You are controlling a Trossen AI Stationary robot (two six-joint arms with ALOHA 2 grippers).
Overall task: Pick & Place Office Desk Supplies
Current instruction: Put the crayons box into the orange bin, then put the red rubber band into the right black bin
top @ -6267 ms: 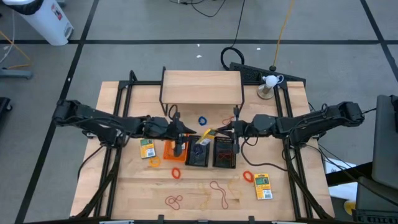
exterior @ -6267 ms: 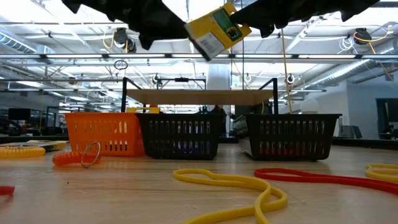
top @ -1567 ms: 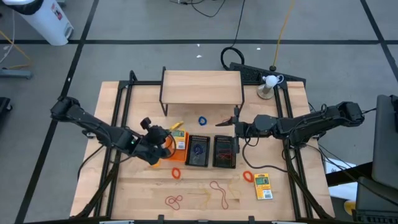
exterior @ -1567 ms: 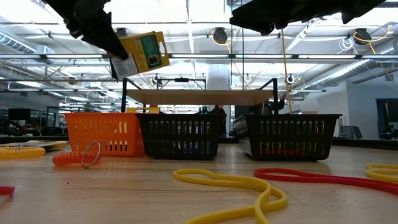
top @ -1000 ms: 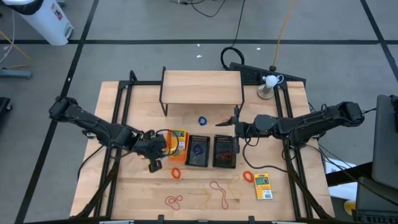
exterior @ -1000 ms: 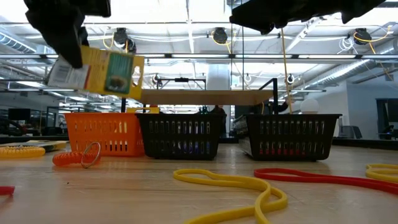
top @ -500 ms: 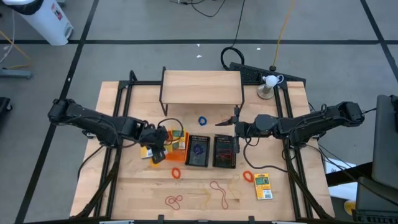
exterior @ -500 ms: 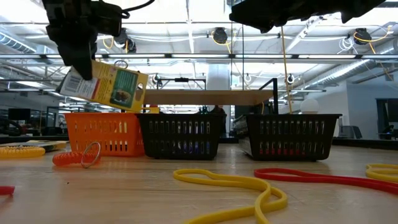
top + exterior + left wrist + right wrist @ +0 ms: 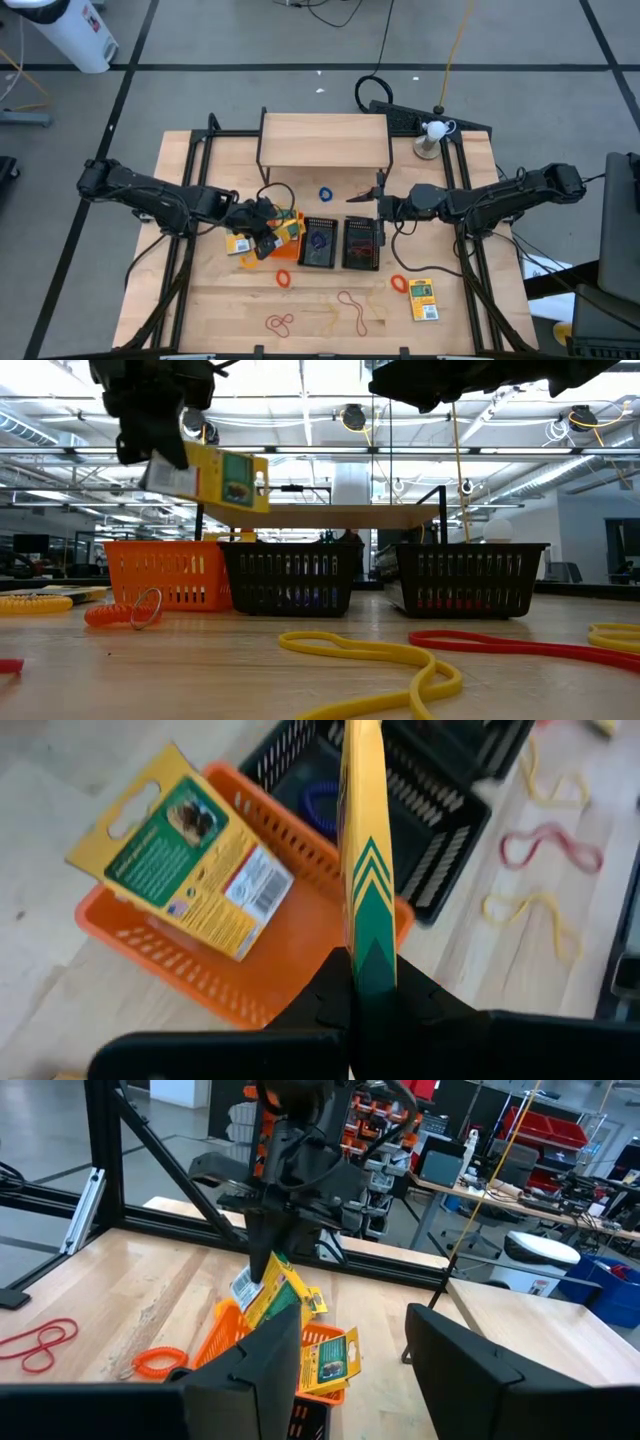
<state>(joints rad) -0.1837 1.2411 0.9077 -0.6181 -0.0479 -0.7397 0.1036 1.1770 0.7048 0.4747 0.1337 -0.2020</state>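
I hold one yellow-and-green rectangular card pack (image 9: 366,870) edge-on in my left gripper (image 9: 365,982), pinched at its upper end, above the small orange mesh bin (image 9: 200,975). A second yellow-and-green pack (image 9: 185,865) leans tilted inside that bin, barcode showing. Two black mesh bins (image 9: 320,242) (image 9: 362,243) stand beside the orange one in a row. A third pack (image 9: 422,298) lies flat near the table's right front, another (image 9: 238,244) left of the orange bin. Thin red (image 9: 278,323), orange (image 9: 283,278), tan (image 9: 322,320) and blue (image 9: 326,193) rubber-band loops lie scattered on the wood.
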